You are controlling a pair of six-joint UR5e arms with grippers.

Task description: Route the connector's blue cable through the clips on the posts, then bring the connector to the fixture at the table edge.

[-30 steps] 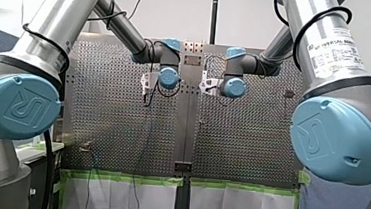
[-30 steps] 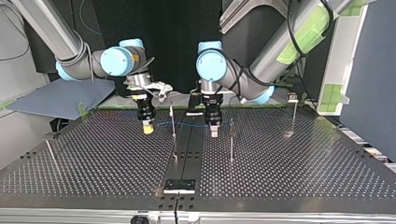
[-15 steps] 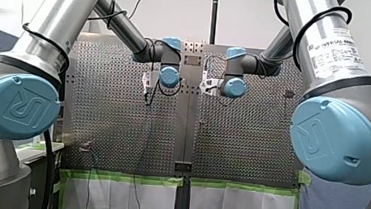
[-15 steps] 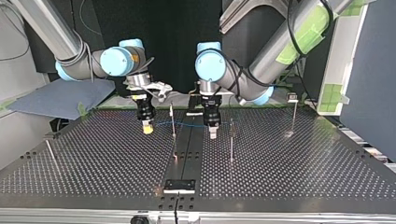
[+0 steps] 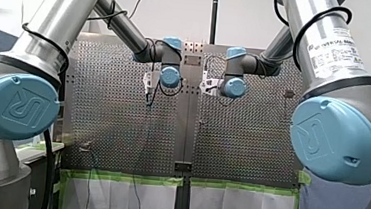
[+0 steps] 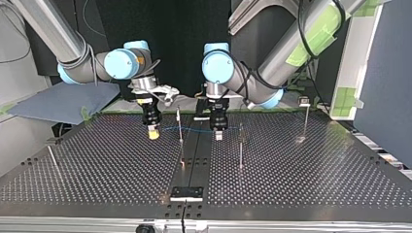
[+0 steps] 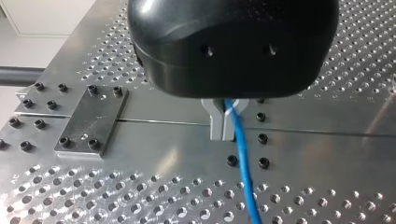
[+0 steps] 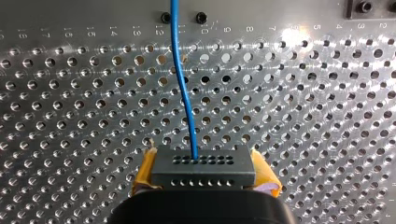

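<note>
My right gripper (image 8: 203, 163) is shut on a dark grey connector (image 8: 203, 173), held between its yellow pads (image 8: 145, 171). A blue cable (image 8: 183, 88) leaves the connector and runs ahead over the perforated table. In the top view the blue cable (image 6: 194, 129) stretches from my right gripper (image 6: 153, 132) past a thin post (image 6: 180, 127) to my left gripper (image 6: 218, 136). My left gripper (image 7: 222, 127) has its grey metal fingers together on the blue cable (image 7: 243, 168), just above the table's centre strip. A second post (image 6: 240, 145) stands just beyond it.
Further posts stand at the top view's right (image 6: 305, 121) and far left (image 6: 52, 160). A small plate fixture (image 6: 186, 193) sits at the table's near edge in the top view. A bolted plate (image 7: 91, 119) lies beside my left gripper.
My left gripper's fingers have come together on the blue cable, and it has shifted a little toward the top view's left. My right gripper has stayed in place.
</note>
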